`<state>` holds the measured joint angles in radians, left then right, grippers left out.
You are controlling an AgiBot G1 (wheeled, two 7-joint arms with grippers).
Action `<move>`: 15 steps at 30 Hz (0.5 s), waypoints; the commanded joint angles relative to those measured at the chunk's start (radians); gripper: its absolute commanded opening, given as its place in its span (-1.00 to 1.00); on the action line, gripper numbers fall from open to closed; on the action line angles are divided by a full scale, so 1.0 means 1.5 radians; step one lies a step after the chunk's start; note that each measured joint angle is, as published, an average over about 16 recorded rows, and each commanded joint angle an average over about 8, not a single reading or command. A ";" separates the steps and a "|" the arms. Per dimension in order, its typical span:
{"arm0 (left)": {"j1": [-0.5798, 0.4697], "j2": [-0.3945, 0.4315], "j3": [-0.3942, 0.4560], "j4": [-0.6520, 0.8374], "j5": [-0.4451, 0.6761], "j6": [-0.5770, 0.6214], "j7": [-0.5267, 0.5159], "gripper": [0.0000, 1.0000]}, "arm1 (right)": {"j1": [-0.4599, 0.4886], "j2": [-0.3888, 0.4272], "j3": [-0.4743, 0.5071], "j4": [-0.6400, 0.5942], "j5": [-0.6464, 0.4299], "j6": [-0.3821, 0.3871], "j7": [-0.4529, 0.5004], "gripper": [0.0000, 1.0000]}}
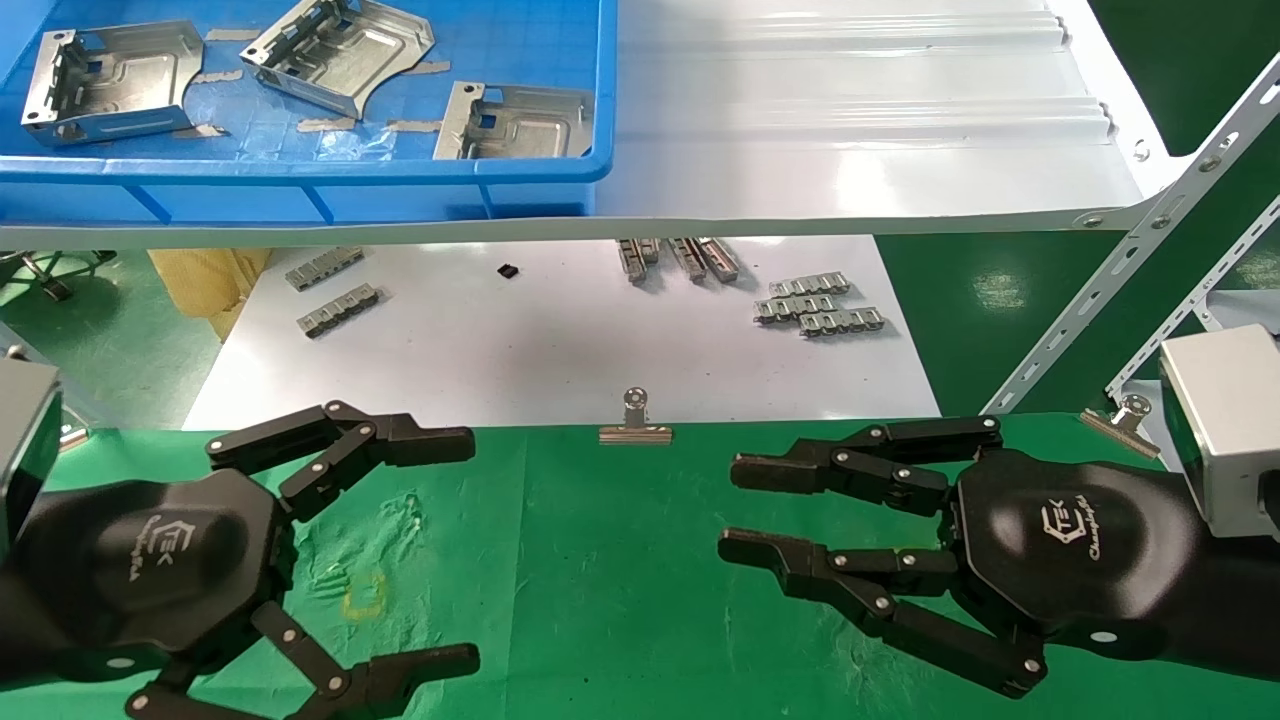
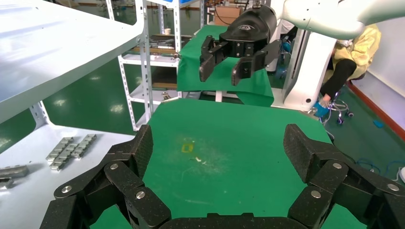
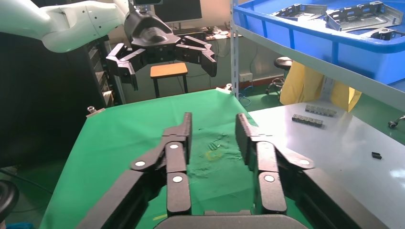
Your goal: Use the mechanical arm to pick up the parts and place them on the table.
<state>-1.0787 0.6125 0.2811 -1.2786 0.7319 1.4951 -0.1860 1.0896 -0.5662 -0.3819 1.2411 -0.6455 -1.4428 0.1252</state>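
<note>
Hovering over the green surface (image 1: 620, 560), the left gripper (image 1: 470, 550) spreads its jaws wide, the right gripper (image 1: 735, 510) narrower — both empty; three parts (image 1: 340, 45) sit in the blue bin (image 1: 300, 175).

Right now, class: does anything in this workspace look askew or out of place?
One part in the blue bin sits tilted, while the other two lie square. Both claws, left and right, hover open over the green table.
</note>
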 commanded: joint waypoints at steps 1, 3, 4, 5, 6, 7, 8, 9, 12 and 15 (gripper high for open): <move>0.000 0.000 0.000 0.000 0.000 0.000 0.000 1.00 | 0.000 0.000 0.000 0.000 0.000 0.000 0.000 -1.00; 0.000 0.000 0.000 0.000 0.000 0.000 0.000 1.00 | 0.000 0.000 0.000 0.000 0.000 0.000 0.000 -1.00; 0.000 0.000 0.000 0.000 0.000 0.000 0.000 1.00 | 0.000 0.000 0.000 0.000 0.000 0.000 0.000 -1.00; 0.000 0.000 0.000 0.000 0.000 0.000 0.000 1.00 | 0.000 0.000 0.000 0.000 0.000 0.000 0.000 -1.00; 0.000 0.000 0.000 0.000 0.000 0.000 0.000 1.00 | 0.000 0.000 0.000 0.000 0.000 0.000 0.000 -1.00; 0.000 0.000 0.000 0.000 0.000 0.000 0.000 1.00 | 0.000 0.000 0.000 0.000 0.000 0.000 0.000 -1.00; 0.000 0.000 0.000 0.000 0.000 0.000 0.000 1.00 | 0.000 0.000 0.000 0.000 0.000 0.000 0.000 -1.00; 0.000 0.000 0.000 0.000 0.000 0.000 0.000 1.00 | 0.000 0.000 0.000 0.000 0.000 0.000 0.000 -1.00; -0.008 0.000 -0.001 0.000 0.003 -0.004 0.000 1.00 | 0.000 0.000 0.000 0.000 0.000 0.000 0.000 -1.00; -0.038 0.003 -0.006 0.003 0.009 -0.014 0.001 1.00 | 0.000 0.000 0.000 0.000 0.000 0.000 0.000 -1.00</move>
<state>-1.1770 0.6266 0.2746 -1.2597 0.7613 1.4638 -0.1918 1.0896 -0.5662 -0.3819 1.2411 -0.6455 -1.4428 0.1252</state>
